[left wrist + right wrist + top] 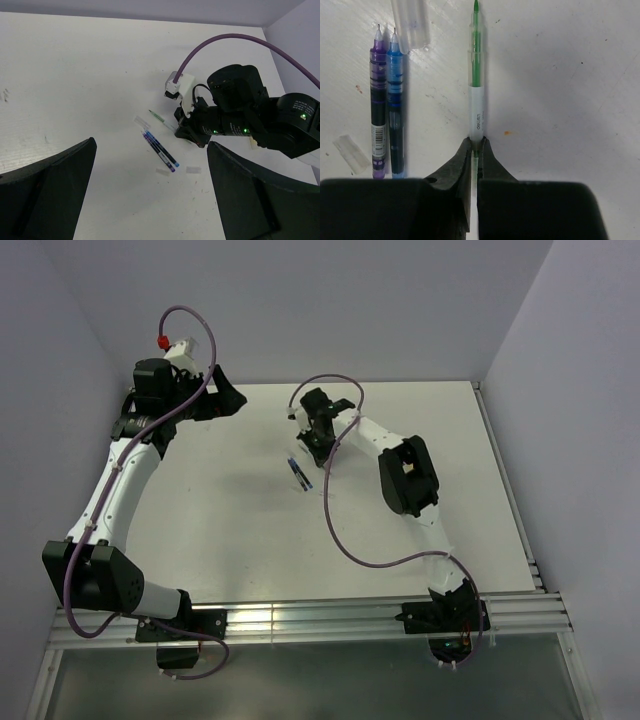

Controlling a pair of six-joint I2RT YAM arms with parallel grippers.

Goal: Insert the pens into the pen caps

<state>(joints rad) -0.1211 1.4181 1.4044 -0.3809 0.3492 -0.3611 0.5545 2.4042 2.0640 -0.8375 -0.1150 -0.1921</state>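
My right gripper (474, 145) is shut on the middle of a thin green-ink pen (476, 75) with a white label. The pen lies low at the table, tip pointing away. A purple pen (378, 105) and a blue pen (394, 105) lie side by side to its left, uncapped. A clear pen cap (410, 22) lies by their tips. A small translucent cap (351, 152) lies left of the purple pen. My left gripper (150, 170) is open and empty, high above the table, looking down on the pens (160, 150) and the right gripper (189, 131).
In the left wrist view two pale translucent short pieces (163, 171) (193, 170) lie on the white table (75, 75) by the pens' rear ends. A purple cable (345, 530) loops across the table beside the right arm. Walls close in at the back and on both sides.
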